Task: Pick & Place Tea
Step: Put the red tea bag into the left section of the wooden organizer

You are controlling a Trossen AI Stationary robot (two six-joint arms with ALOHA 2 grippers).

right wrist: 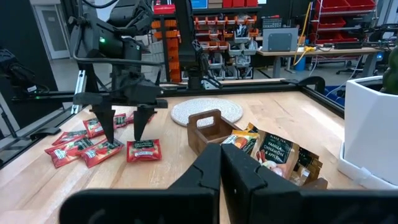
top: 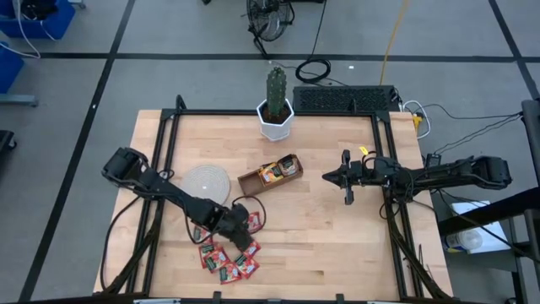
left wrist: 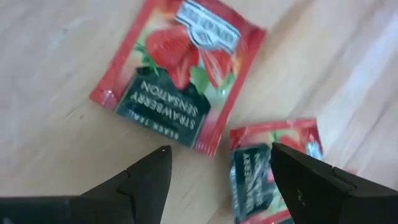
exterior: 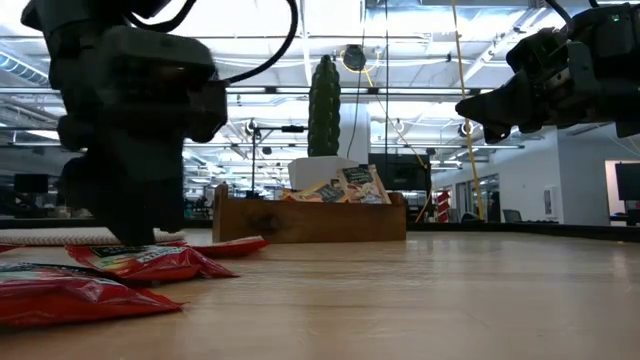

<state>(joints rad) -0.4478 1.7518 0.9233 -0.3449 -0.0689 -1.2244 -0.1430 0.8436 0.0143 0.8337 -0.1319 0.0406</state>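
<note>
1. Your left gripper (top: pixel 239 235) hangs with fingers (left wrist: pixel 146 180) spread wide, holding nothing, over the red sachets (top: pixel 226 257) near the table's (top: pixel 337 253) front edge, front-left of the tray (top: pixel 270 176).
2. Left wrist view: one red sachet (left wrist: pixel 177 78) lies flat just beyond the fingertips, a second (left wrist: pixel 270 165) sits partly under one finger; bare wood between them.
3. The pile is crowded, sachets touching or overlapping; little free room on that side.
4. Right of the pile and in front of the tray, the table is bare wood: open room.
5. Tray holds orange and whitish sachets (top: pixel 278 171) standing at its right end.
6. Pale disc (top: pixel 207 181) lies just left of the tray, behind the left gripper.
7. Cactus pot (top: pixel 276 118) stands behind the tray at the back edge.
8. Right gripper (top: pixel 347 179) waits right of the tray, well apart, fingers closed, empty.
</note>
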